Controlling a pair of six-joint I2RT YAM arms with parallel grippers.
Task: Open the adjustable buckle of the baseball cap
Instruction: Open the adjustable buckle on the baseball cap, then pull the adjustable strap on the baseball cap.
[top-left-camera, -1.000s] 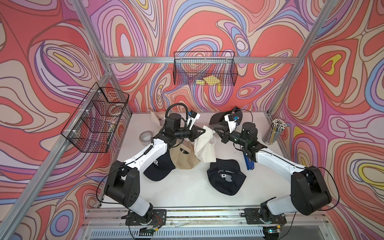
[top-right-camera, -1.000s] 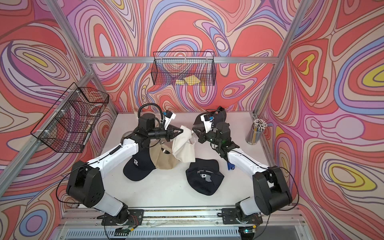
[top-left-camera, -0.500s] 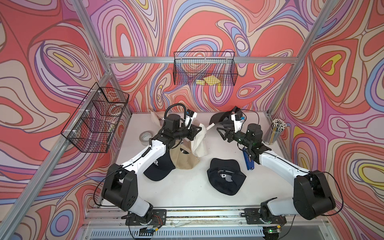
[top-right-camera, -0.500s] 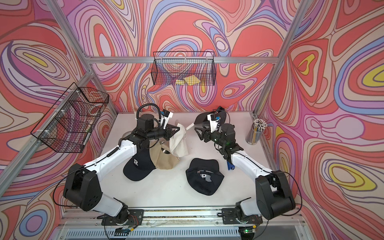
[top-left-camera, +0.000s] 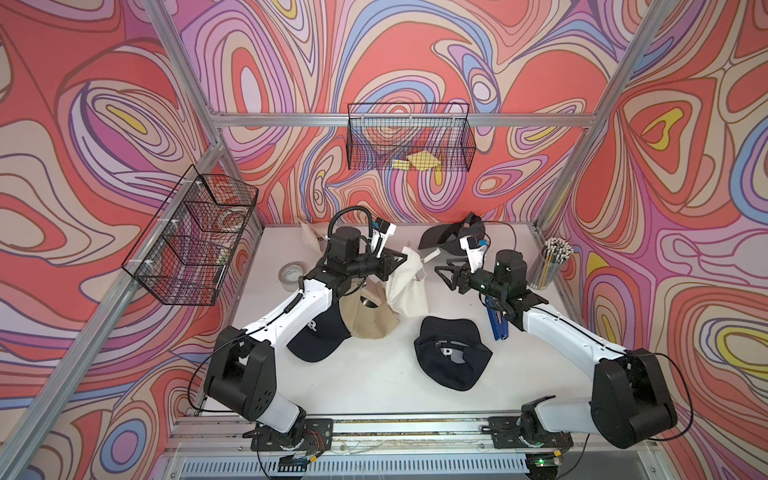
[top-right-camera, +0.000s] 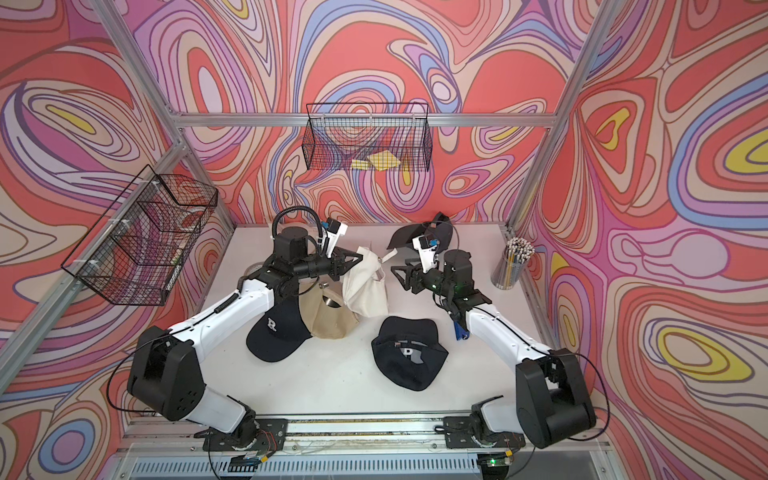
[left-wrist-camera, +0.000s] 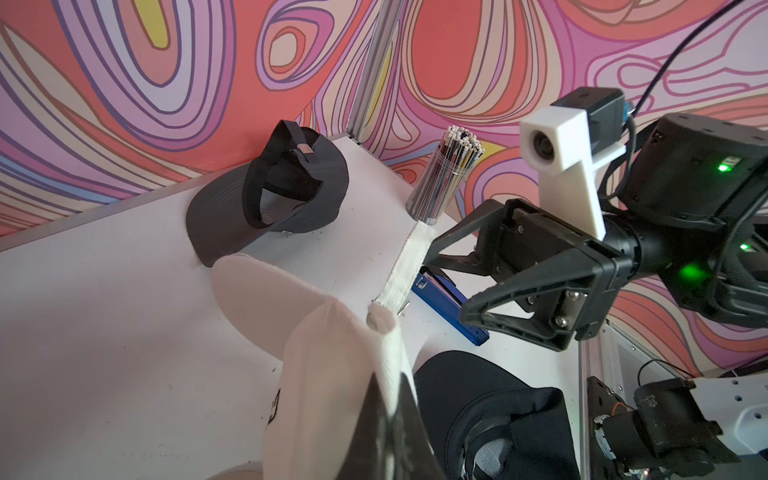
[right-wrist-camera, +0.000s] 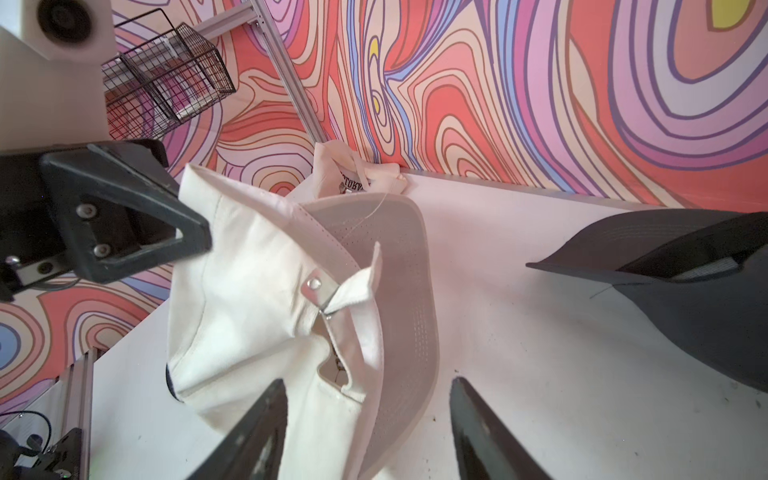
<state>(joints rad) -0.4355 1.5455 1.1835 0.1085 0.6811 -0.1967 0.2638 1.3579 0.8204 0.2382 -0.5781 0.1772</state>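
The cream baseball cap (top-left-camera: 409, 286) is held up at mid-table, pinched in the left gripper (top-left-camera: 400, 261). Its metal buckle (right-wrist-camera: 312, 285) looks loosened, but the strap (left-wrist-camera: 409, 266) is judged not yet pulled out. The right gripper (top-left-camera: 441, 272) is spread and empty, near the cap.

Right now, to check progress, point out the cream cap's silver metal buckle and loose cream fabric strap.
Silver metal buckle (right-wrist-camera: 313, 286): right wrist view, riveted plate.
Loose cream fabric strap (left-wrist-camera: 407, 266): left wrist view, mid-length.
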